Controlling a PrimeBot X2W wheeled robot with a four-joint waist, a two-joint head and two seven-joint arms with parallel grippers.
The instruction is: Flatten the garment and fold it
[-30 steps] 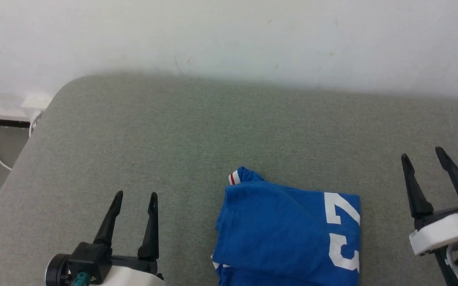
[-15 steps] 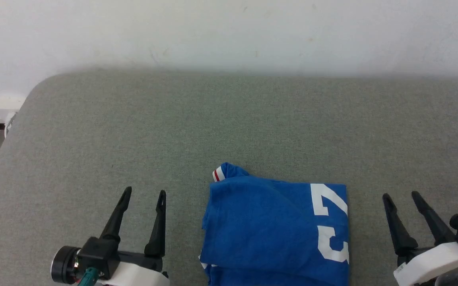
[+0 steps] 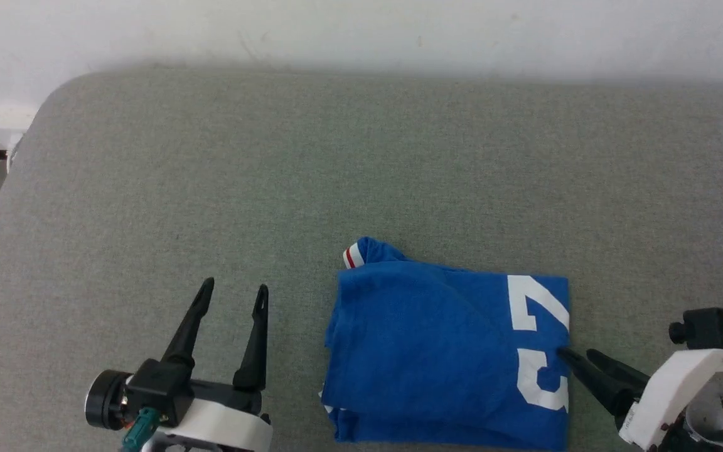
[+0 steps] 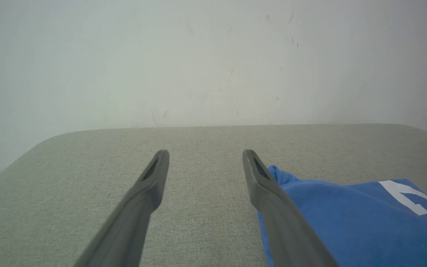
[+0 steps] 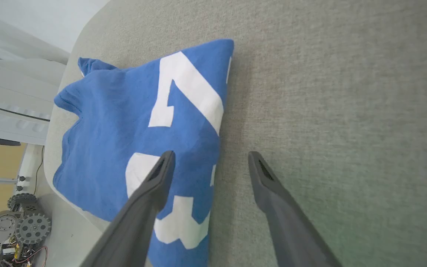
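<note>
Grey-green fabric covers the bench, which runs back to a plain white wall. The right gripper is low and released, holding nothing. In its wrist view it straddles the right-hand edge of the garment: one finger is over the white numeral print and the other over bare bench. Whether either finger touches the cloth cannot be told. The rest of the garment spreads away to this gripper's left as a compact blue rectangle, with a second layer showing along its near edge and a bit of red-striped collar trim poking out at the far corner. The left gripper is also spread wide and empty. It hovers over bare bench with the garment just beside its right finger, apart from it. The folding looks nearly finished, so this is probably a last fold or a tidy-up of the edge. The next move likely calls for closing on every layer at that edge, not only the top one, and carrying them across evenly so the stack does not skew
</note>
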